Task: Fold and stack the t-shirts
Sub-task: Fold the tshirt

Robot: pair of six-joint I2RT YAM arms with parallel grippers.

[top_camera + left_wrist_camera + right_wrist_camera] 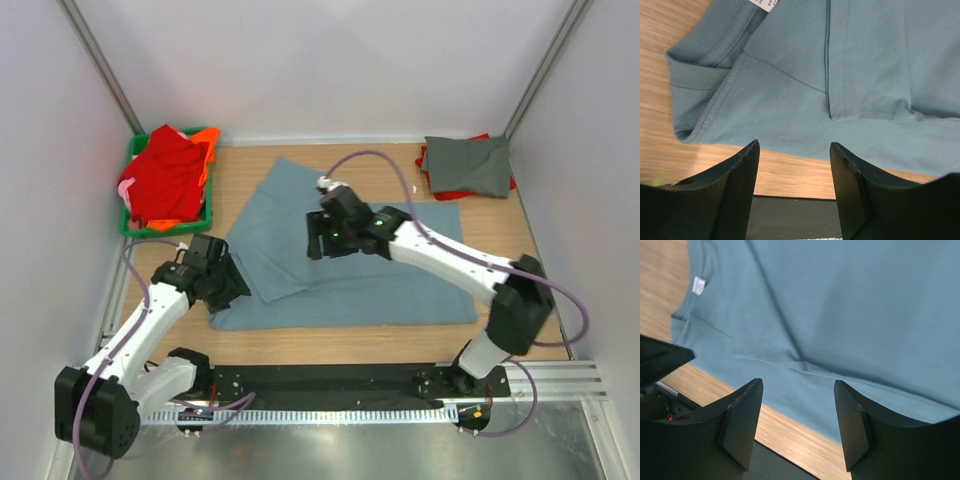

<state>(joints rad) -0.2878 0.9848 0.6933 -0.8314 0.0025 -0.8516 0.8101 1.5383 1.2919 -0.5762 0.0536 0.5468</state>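
Broadly, the blue-grey shirt (350,275) lay spread flat on the table (350,342), with one side flap turned over onto its middle. The left gripper (792,150) hung at the shirt's near left corner, jaws parted and nothing between them. The ribbed collar (690,80) sat just beside it. The right gripper (797,390) hovered over the shirt's middle, likewise spread wide and empty.

The cloth looked thin, limp and light. I judged it would sag and drag rather than keep a line. A pinch at a hem or corner, both layers together, seemed better than a grab mid-panel; the collar rib looked the firmest hold.

The shirt's near edge ran close to the table's front lip, with little room there. Bare wood showed past the shirt's far edge. Far left of the shirt stood a green crate (206,216) heaped with red and orange shirts (165,175). Far right of it, well apart, lay a folded dark grey shirt (468,165).
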